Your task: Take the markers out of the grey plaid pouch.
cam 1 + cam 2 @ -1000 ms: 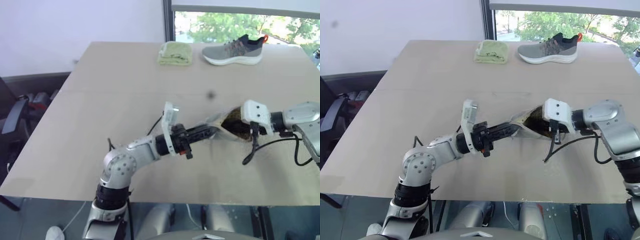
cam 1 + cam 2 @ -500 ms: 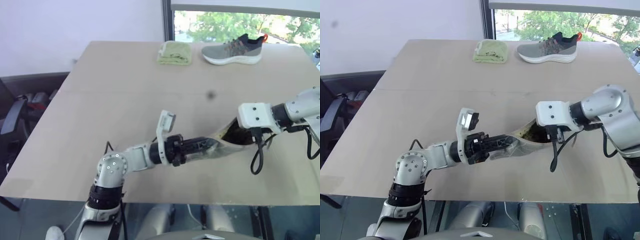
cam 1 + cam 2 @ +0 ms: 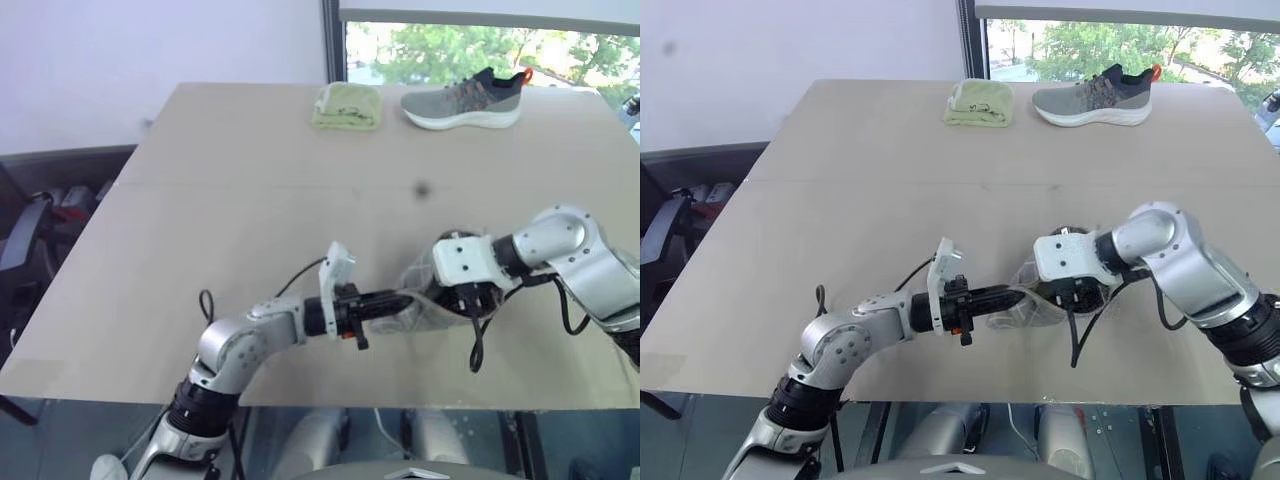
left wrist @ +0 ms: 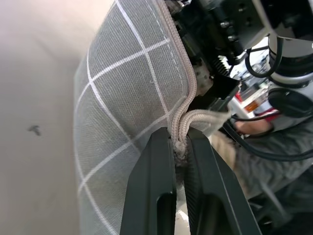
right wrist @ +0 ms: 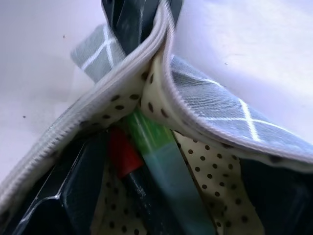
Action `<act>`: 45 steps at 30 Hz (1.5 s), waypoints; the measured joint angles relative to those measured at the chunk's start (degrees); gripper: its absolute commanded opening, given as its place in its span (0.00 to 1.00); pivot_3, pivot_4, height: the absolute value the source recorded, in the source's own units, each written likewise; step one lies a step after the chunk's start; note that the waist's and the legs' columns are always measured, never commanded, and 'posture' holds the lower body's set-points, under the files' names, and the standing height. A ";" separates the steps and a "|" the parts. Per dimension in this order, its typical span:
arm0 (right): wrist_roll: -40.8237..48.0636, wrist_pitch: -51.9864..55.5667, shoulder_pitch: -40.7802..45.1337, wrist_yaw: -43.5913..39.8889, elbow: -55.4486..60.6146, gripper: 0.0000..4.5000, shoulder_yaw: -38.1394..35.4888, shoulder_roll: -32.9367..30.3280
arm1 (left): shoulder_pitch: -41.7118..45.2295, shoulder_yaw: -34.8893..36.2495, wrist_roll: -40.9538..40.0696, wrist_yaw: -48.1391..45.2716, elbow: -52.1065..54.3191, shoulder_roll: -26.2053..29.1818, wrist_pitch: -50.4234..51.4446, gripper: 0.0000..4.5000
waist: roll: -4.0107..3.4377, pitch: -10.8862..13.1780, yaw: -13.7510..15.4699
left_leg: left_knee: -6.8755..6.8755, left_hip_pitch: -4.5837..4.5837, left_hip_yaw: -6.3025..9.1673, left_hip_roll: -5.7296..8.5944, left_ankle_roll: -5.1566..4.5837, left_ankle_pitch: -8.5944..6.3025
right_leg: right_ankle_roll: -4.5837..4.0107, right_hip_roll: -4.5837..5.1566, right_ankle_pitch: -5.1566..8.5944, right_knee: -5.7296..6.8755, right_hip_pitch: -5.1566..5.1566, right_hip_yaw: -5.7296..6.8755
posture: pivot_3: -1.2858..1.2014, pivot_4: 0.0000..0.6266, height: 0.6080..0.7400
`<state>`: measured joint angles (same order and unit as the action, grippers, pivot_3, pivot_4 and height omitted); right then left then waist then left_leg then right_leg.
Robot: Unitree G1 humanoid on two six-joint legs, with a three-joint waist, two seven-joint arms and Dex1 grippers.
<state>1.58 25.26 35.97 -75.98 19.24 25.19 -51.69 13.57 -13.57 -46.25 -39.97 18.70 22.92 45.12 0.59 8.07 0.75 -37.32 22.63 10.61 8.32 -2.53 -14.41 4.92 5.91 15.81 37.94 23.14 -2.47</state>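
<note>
Markers both sit inside grey plaid pouch; left pincer pinches its zip edge, right pincer spread inside the mouth — risk: closing on lining or pushing markers deeper.

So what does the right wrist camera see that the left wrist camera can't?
Right wrist view alone: the inside of the soft grey plaid pouch, with its cream dotted lining and the red marker and light green marker lying side by side. Both wrist views: the left gripper's black fingers pinched shut on the pouch's zip edge, with the pale tabletop beside it. Both show the grey cloth with white grid lines.
</note>
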 measured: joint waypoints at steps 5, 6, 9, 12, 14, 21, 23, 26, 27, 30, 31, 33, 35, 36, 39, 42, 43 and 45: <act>-5.43 -5.01 -0.41 0.11 -2.78 0.93 3.71 0.17 | -0.58 -0.25 2.26 -1.11 1.37 0.79 -0.90 0.00 | 0.00 0.00 0.01 | -0.01 -0.01 0.01 0.01 0.00 0.00 | 0.00 0.00 0.00 0.01 0.00 0.01 | 0.52 0.24 1.00; -6.39 -6.12 -0.60 0.20 -3.64 0.93 4.30 0.32 | -0.59 -0.46 2.38 -1.17 1.45 0.80 -0.90 0.00 | 0.00 0.00 -0.02 | -0.01 -0.01 0.00 0.01 0.00 0.00 | 0.00 -0.01 0.00 0.02 0.00 0.00 | 0.52 0.24 1.00; -8.81 -10.50 -0.61 0.68 -6.81 0.93 5.42 0.47 | -0.60 -0.54 2.83 -1.24 1.63 0.77 -0.80 0.00 | 0.00 0.00 -0.07 | -0.01 -0.04 0.01 0.00 0.00 0.00 | 0.00 -0.02 0.00 0.04 -0.01 0.00 | 0.52 0.24 1.00; -10.29 -14.26 -0.55 0.88 -8.36 0.75 5.41 0.61 | -0.59 -0.50 3.02 -1.27 1.64 0.74 -0.58 0.00 | 0.03 -0.02 -0.05 | -0.01 -0.14 0.01 0.00 0.00 0.00 | 0.00 -0.03 0.00 0.03 -0.05 0.00 | 0.52 0.24 1.00; -10.68 -15.56 -0.55 1.00 -9.38 0.53 5.29 1.16 | -0.60 -0.50 3.48 -1.53 1.66 0.86 -0.55 0.00 | 0.05 -0.04 -0.08 | -0.01 -0.27 0.00 0.00 0.00 0.00 | 0.00 -0.04 -0.01 0.03 -0.15 -0.01 | 0.52 0.24 1.00; -7.65 -12.76 -0.58 1.90 -10.54 0.18 1.61 3.15 | -0.13 -1.71 6.85 -3.04 2.73 2.48 -2.32 0.00 | 0.04 -0.03 -0.02 | 0.01 -0.24 0.00 -0.03 0.01 0.00 | -0.06 -0.07 -0.06 0.04 -0.16 -0.02 | 0.52 0.24 1.00; -5.85 -11.31 -0.73 1.70 -10.40 0.18 -0.15 3.03 | -0.13 -1.71 6.97 -3.34 2.73 2.54 -2.54 0.00 | 0.04 -0.03 0.00 | 0.01 -0.17 0.01 -0.03 0.01 0.00 | -0.06 -0.07 -0.07 0.00 -0.12 -0.01 | 0.52 0.24 1.00; -3.50 -9.39 -1.24 1.09 -9.91 0.18 -2.17 1.94 | 0.04 -1.46 7.25 -3.62 2.69 2.77 -2.96 0.00 | 0.04 -0.02 0.05 | 0.03 -0.11 0.03 -0.03 0.01 0.00 | -0.06 -0.06 -0.07 -0.04 -0.08 0.01 | 0.52 0.24 1.00; -2.90 -8.94 -1.49 0.76 -9.44 0.18 -2.88 1.37 | 0.20 -1.39 7.31 -3.68 2.63 2.80 -2.98 0.00 | 0.03 -0.02 0.02 | 0.03 -0.10 0.03 -0.03 0.01 0.00 | -0.06 -0.05 -0.07 -0.04 -0.08 0.01 | 0.52 0.24 1.00; -0.06 -6.70 -2.05 -0.21 -7.80 0.18 -5.20 -0.51 | 1.35 -0.25 7.41 -4.50 2.05 3.75 -3.21 0.00 | 0.02 0.01 0.08 | 0.02 -0.09 0.05 -0.03 0.01 0.00 | -0.06 -0.05 -0.07 -0.02 -0.07 0.05 | 0.52 0.24 1.00; 0.85 -5.87 -2.05 -0.29 -7.25 0.18 -6.21 -0.84 | 1.81 -0.12 7.87 -4.86 1.89 4.19 -3.31 0.00 | 0.02 0.01 0.08 | 0.02 -0.09 0.05 -0.03 0.00 0.00 | -0.06 -0.05 -0.07 -0.02 -0.08 0.04 | 0.52 0.24 1.00; 2.06 -4.25 -2.04 -0.27 -6.03 0.18 -7.48 -1.19 | 2.18 0.07 8.43 -5.44 1.32 4.70 -3.67 0.00 | 0.02 0.01 0.04 | 0.02 -0.09 0.04 -0.03 0.00 0.00 | -0.06 -0.05 -0.07 -0.03 -0.08 0.03 | 0.52 0.24 1.00; 3.04 -2.63 -2.04 -0.11 -5.00 0.18 -7.80 -1.33 | 2.84 0.02 9.11 -6.19 0.54 5.02 -4.14 0.00 | 0.02 0.01 0.02 | 0.03 -0.08 0.05 -0.03 0.00 0.00 | -0.06 -0.05 -0.07 -0.04 -0.07 0.04 | 0.52 0.24 1.00; 3.22 -1.84 -2.04 0.15 -4.44 0.18 -8.00 -1.34 | 3.51 0.02 9.65 -6.60 0.27 5.45 -4.38 0.00 | 0.01 0.02 0.05 | 0.03 -0.03 0.05 -0.03 0.00 0.00 | -0.06 -0.04 -0.07 -0.04 -0.02 0.05 | 0.52 0.24 1.00; 4.65 -0.31 -2.04 0.78 -3.96 0.18 -8.71 -1.30 | 4.71 0.01 10.86 -7.48 0.23 6.77 -4.68 0.00 | 0.02 0.02 0.04 | 0.02 0.00 0.05 -0.03 0.00 0.00 | -0.06 -0.04 -0.07 -0.04 -0.01 0.04 | 0.52 0.24 1.00; 7.05 1.31 -2.04 1.17 -2.70 0.18 -11.32 -1.36 | 6.08 0.10 12.05 -7.71 -0.48 7.23 -4.82 0.00 | 0.02 0.02 0.07 | 0.02 0.02 0.06 -0.03 0.00 0.00 | -0.06 -0.03 -0.07 -0.06 -0.01 0.06 | 0.52 0.24 1.00; 7.69 1.52 -2.04 1.20 -2.25 0.18 -11.85 -1.34 | 6.52 0.23 12.46 -7.70 -0.84 7.23 -5.01 0.00 | 0.02 0.02 0.06 | 0.02 0.03 0.05 -0.03 0.00 0.00 | -0.06 -0.03 -0.07 -0.05 0.00 0.06 | 0.52 0.24 1.00; 8.52 1.38 -2.04 1.44 -2.16 0.18 -12.74 -1.20 | 7.12 0.72 13.09 -7.67 -1.62 7.24 -5.29 0.00 | 0.02 0.02 0.03 | 0.02 0.03 0.05 -0.03 0.00 0.00 | -0.06 -0.03 -0.07 -0.04 0.01 0.05 | 0.52 0.24 1.00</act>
<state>10.10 26.64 33.93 -74.54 17.08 12.45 -52.89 20.69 -12.85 -33.16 -47.64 17.09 30.15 39.84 0.61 8.09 0.78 -37.31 22.66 10.66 8.29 -2.53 -14.41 4.86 5.88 15.74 37.89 23.14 -2.42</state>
